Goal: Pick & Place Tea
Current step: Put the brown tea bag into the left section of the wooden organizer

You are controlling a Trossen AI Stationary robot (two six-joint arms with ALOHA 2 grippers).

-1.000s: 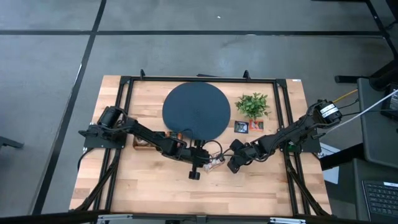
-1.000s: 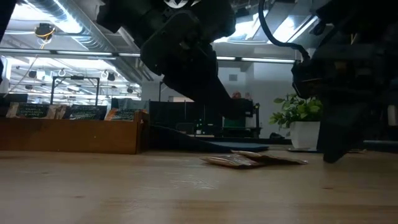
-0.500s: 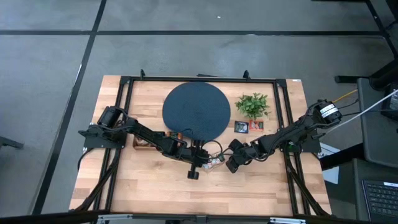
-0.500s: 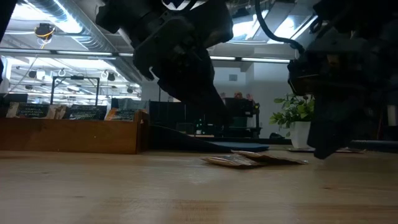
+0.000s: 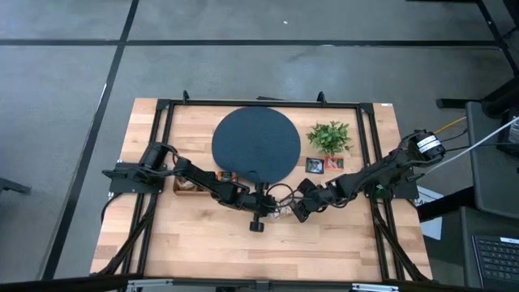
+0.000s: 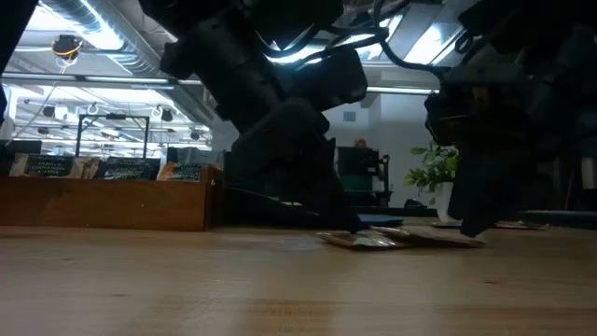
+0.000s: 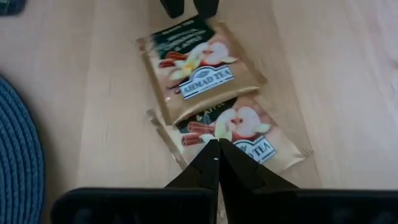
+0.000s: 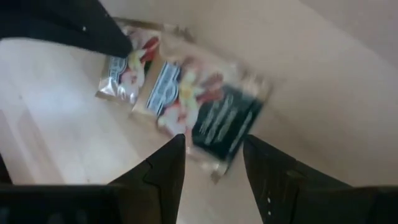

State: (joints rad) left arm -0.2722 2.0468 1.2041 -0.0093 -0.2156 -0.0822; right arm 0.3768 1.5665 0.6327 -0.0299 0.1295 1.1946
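Note:
Two tea sachets (image 7: 205,68) (image 7: 239,127), tan with fruit pictures, lie flat and overlapping on the wooden table between the grippers, seen in the high view as the sachets (image 5: 280,212). My left gripper (image 7: 217,144) is shut, its tips down on the nearer sachet. My right gripper (image 8: 211,149) is open and faces it from the table's right, its fingers standing on either side of the end of the farther sachet (image 8: 211,115); I cannot tell whether they touch it. Two more sachets (image 5: 324,165) lie flat near the plant. My left gripper has its shut fingertips (image 7: 214,155) on the edge part of the nearer sachet (image 7: 231,132), coming slanting down from the table's left. The sachet lies flat on the table. Whether an edge is pinched between the tips is hidden by the fingers themselves.
The round dark disc (image 5: 255,144) lies just beyond the grippers toward the far edge. A small green plant (image 5: 329,136) stands right of it. A wooden box (image 5: 188,186) holding sachets sits left under my left arm. Bare wood stretches toward the near edge.
My left gripper has come down and a little toward the table's right until its tips reach the sachets. My right gripper has moved left, closer to the sachets. The sachet pair has slid slightly toward the right gripper.

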